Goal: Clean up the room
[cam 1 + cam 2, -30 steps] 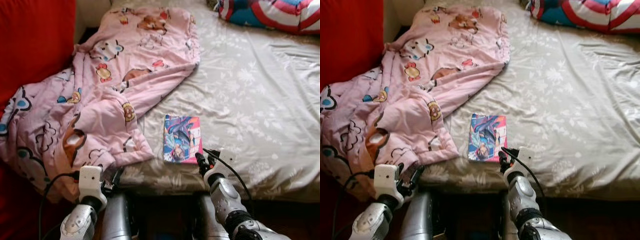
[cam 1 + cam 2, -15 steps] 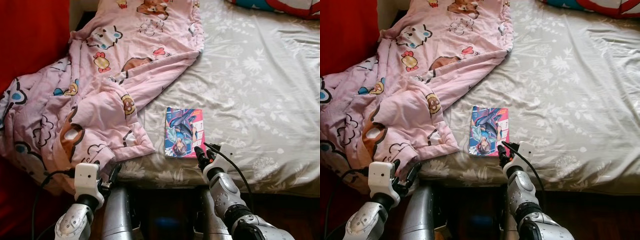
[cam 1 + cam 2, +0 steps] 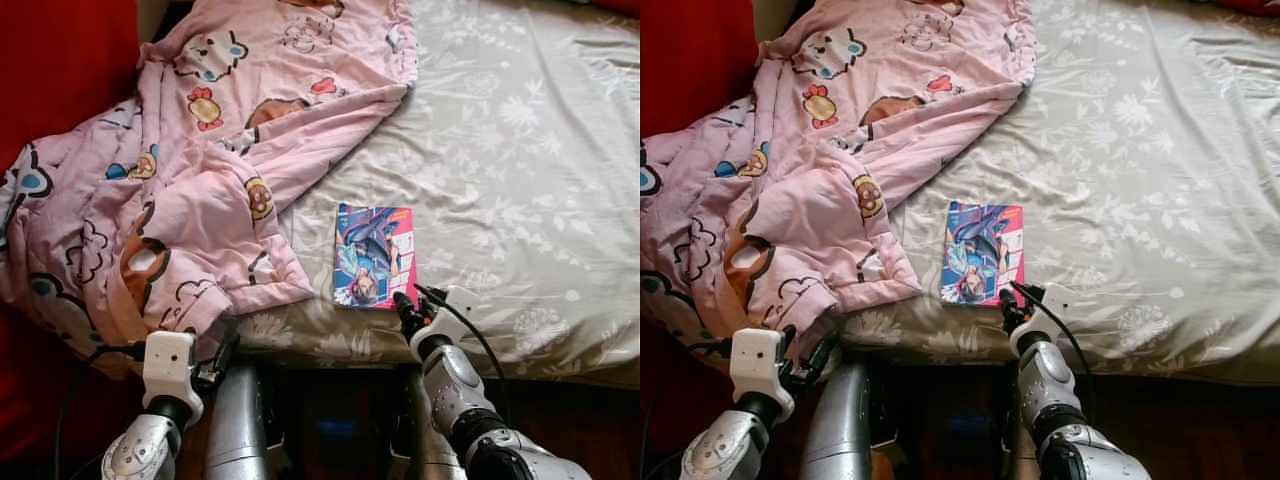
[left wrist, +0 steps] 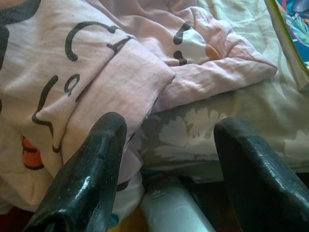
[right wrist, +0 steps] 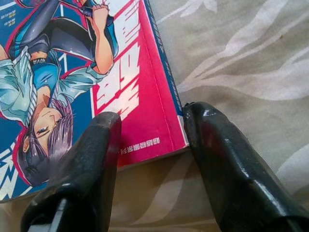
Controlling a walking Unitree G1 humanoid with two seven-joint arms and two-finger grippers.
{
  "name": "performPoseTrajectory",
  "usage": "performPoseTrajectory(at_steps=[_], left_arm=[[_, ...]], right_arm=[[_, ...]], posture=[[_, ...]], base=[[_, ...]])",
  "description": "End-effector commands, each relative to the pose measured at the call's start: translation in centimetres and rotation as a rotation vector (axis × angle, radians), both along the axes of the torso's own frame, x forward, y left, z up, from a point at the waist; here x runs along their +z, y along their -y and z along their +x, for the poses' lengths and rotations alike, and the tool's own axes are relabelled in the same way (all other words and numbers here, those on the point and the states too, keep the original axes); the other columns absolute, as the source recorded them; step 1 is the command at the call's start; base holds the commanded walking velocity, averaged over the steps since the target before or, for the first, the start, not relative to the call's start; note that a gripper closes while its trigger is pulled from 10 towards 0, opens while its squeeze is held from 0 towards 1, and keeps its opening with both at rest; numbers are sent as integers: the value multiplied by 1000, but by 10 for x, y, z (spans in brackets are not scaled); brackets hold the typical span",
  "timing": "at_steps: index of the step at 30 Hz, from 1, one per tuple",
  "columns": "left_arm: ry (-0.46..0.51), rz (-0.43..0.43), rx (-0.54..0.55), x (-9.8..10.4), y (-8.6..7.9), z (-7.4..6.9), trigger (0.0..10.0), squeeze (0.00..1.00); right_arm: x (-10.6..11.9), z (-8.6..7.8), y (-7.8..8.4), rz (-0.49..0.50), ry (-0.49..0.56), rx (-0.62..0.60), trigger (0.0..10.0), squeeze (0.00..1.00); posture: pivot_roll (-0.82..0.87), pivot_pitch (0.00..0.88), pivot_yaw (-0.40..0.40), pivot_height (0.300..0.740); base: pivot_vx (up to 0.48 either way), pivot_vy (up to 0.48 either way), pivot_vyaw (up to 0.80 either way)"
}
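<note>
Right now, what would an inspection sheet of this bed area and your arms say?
Surface: bed sheet, grey-green floral, wrinkled.
Job's things: comic book flat near the bed's front edge; pink blanket crumpled, hanging off the bed's left side.
Clutter: nothing seen.
Grippers: right gripper open, its fingers straddling the book's near corner; left gripper open, just short of the blanket's hem.
Cables: black cable looping off the right wrist; another at the left wrist.
Surroundings: red surface left of the bed.
</note>
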State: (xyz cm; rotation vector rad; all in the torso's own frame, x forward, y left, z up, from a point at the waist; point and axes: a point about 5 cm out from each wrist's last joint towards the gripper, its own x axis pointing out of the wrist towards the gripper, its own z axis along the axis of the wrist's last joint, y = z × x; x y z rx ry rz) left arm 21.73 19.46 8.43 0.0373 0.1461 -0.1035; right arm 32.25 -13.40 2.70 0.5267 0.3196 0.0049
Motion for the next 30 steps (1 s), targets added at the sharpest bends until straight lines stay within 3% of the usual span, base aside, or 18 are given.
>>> performPoseTrajectory(at_steps=[1, 4, 8, 13, 22, 28, 29, 30], left_arm=[[-23, 14, 18, -1, -6, -6, 10000, 0], [-29, 17, 18, -1, -6, -7, 10000, 0], [-32, 19, 18, -1, -6, -7, 10000, 0], [-34, 20, 19, -1, -6, -7, 10000, 0], [-39, 20, 20, -2, -5, -8, 10000, 0], [-42, 20, 16, -3, -5, -6, 10000, 0], [-41, 19, 16, -3, -4, -5, 10000, 0], [-40, 19, 16, -3, -4, -5, 10000, 0]], right_arm=[[-18, -14, -7, 50, -78, 11, 10000, 0], [-20, -17, -11, 105, -87, 27, 10000, 0], [-19, -18, -20, 264, -67, 32, 10000, 0], [-23, -21, -23, 340, -80, 25, 10000, 0], [-34, -31, -18, 370, -122, 3, 10000, 0], [-31, -29, -17, 382, -104, -1, 10000, 0], [-30, -27, -16, 383, -98, -7, 4824, 0], [-29, -27, -16, 384, -96, -10, 4824, 0]], posture=[[92, 349, 56, 579], [93, 349, 57, 579], [94, 349, 57, 579], [94, 349, 57, 579], [99, 344, 55, 579], [93, 335, 56, 579], [93, 335, 56, 579], [93, 332, 56, 579]], base=[[0, 0, 0], [0, 0, 0], [0, 0, 0], [0, 0, 0], [0, 0, 0], [0, 0, 0], [0, 0, 0], [0, 0, 0]])
